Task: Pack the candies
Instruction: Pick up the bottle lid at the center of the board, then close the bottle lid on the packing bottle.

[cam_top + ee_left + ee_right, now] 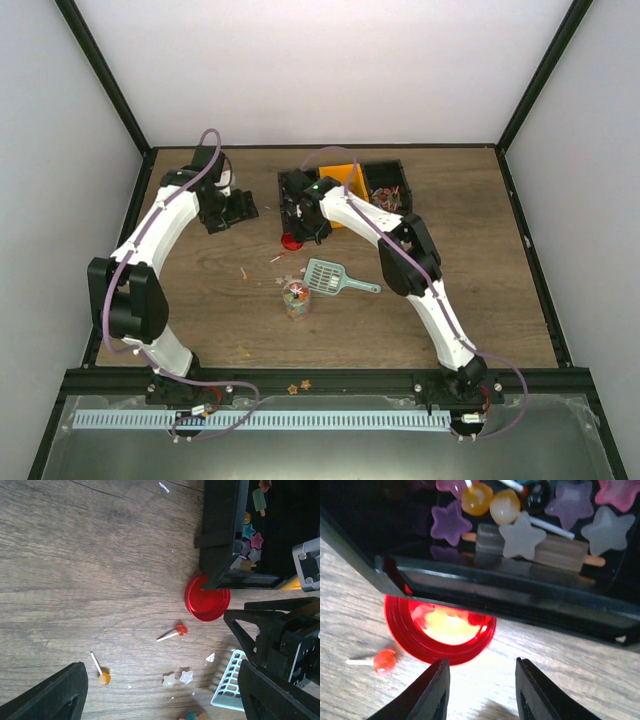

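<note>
right gripper [482, 682] sits low over the table [200, 300], jaws apart, nothing between them; lid [440, 630] is just past its tips at 11 o'clock. left gripper [162, 692] is spread wide and empty too, hovering at 10 o'clock of the jar [295, 298]

candies [520, 537]: most are in the bin [385, 185] at 1 o'clock of the jar, and a batch looks to be in the jar already. strays on the wood: red lollipop [181, 629] just beside the lid, orange lollipop [103, 678] and two pale stars [179, 678] further off. scoop [335, 275] lies at 2 o'clock of the jar, nobody on it

my read of the step: jar is loaded and the right arm is lining up on the lid to cap it. could be after the red lollipop instead, can't rule that out

next move: the bin corner overlaps the lid rim in both wrist views, and I can't tell if it rests on it. so drag the lid clear toward 6 o'clock first, pinch the rim edge-on, carry it to the jar at 6 o'clock, and set it down flat without tipping the jar
</note>
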Motion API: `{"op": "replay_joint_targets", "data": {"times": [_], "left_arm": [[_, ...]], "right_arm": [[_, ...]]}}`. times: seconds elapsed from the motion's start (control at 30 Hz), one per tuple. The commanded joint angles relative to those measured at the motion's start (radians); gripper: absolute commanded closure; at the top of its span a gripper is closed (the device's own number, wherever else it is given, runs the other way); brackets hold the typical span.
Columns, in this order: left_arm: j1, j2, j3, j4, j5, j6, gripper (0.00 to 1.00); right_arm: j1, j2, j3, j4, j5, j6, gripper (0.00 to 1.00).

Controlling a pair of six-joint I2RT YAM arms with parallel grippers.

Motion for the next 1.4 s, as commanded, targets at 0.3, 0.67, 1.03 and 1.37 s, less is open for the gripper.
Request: {"op": "replay_joint_targets", "data": {"times": [0.3,0.67,1.03,1.37], "left_arm": [[0.006,-0.047,-0.027,0.004,-0.007,-0.014,0.16],[0.006,-0.029,-0.025,0.049,0.011,-0.04,0.16],[0.007,-0.068,-0.084,0.246,0.148,-0.102,0.02],[-0.017,-0.263,-0.4,1.198,0.621,-0.513,0.0]], "right_arm": [[0.008,0.102,0.098,-0.01,0.055,-0.045,0.79],[-0.004,-0.036,-0.038,-0.009,0.063,-0.032,0.99],[-0.153,-0.308,-0.227,0.122,-0.281,0.029,0.99],[-0.363,-0.531,-0.6,0.758,-1.153,0.324,0.99]]}}
